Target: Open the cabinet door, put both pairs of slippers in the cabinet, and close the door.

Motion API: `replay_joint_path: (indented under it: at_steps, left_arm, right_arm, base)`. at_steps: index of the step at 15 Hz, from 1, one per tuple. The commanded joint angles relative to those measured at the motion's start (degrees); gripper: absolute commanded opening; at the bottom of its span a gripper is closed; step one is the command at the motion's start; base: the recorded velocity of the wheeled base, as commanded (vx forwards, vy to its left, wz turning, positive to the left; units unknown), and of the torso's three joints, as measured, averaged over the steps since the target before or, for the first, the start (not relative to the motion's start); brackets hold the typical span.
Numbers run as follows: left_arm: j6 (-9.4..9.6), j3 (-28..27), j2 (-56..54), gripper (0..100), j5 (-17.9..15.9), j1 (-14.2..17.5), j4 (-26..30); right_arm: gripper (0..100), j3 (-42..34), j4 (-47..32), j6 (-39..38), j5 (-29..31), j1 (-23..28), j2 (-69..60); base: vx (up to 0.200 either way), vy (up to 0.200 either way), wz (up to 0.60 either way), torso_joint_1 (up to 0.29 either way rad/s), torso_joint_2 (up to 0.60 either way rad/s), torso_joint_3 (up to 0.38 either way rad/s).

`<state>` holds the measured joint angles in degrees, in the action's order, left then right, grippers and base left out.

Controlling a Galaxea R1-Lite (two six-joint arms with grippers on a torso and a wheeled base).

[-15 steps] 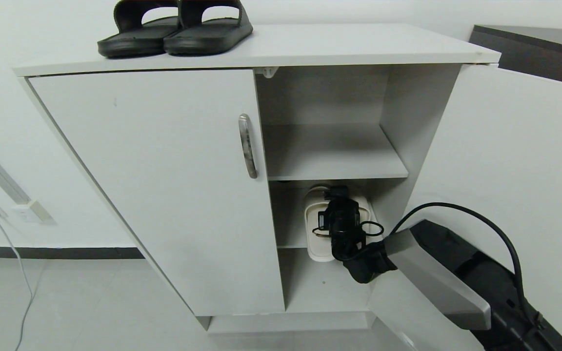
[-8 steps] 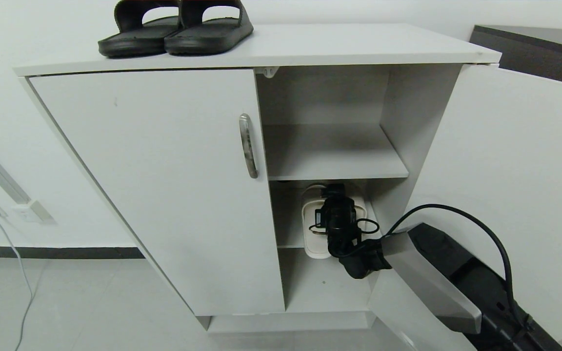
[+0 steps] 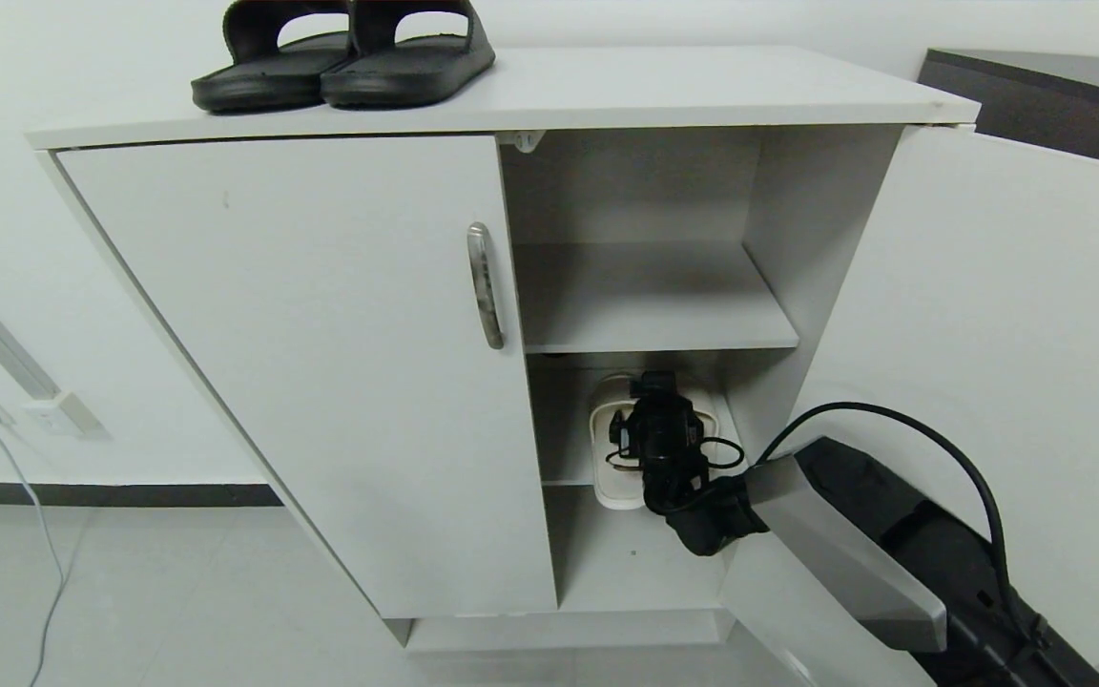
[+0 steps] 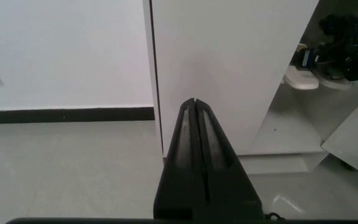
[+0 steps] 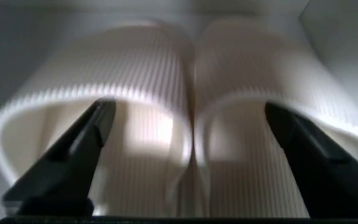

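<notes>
White slippers (image 3: 610, 448) released in cabinet (image 3: 702, 86). We note right gripper (image 5: 188, 112) spread open astride them, left gripper (image 4: 194, 106) closed. Black slippers (image 3: 340, 67) atop cabinet: light, squashy; pinch straps together.

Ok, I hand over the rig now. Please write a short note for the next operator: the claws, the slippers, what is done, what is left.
Right claw: open, inside the cabinet, right at the white slippers.
Left claw: shut, empty, low in front of the closed left door.
White slippers: on the lower shelf, near ends overhanging its front edge.
Black slippers: on the cabinet top.
Done: right door open, white pair in.
Left: put the black pair in, close the door.
</notes>
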<state>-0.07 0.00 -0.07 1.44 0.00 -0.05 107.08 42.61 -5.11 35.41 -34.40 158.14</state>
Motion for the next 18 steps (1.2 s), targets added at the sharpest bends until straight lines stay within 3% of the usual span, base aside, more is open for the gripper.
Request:
replay_joint_path:
  at_steps: [1, 7, 10, 18]
  left_arm:
    - [-0.01, 0.0, 0.07, 0, -0.12, 0.0, 0.05]
    - [-0.1, 0.0, 0.07, 0, -0.21, 0.0, 0.05]
    - [-0.1, 0.0, 0.07, 0, -0.65, 0.0, 0.05]
    - [-0.63, 0.0, 0.07, 0, -0.82, 0.0, 0.05]
  right_arm:
    - [100, -9.7, 3.98, 0.01, 0.27, -1.55, -6.0]
    - [100, -44.68, 21.73, -0.17, 0.27, -3.83, -22.61]
    - [100, -57.16, 25.68, -1.31, -0.08, -6.29, -29.73]
    - [100, -61.82, 26.39, -1.48, -1.4, -9.81, -33.24]
  base:
    - [0.0, 0.0, 0.0, 0.0, 0.0, 0.0]
    - [0.0, 0.0, 0.0, 0.0, 0.0, 0.0]
    - [0.0, 0.0, 0.0, 0.0, 0.0, 0.0]
    - [0.0, 0.0, 0.0, 0.0, 0.0, 0.0]
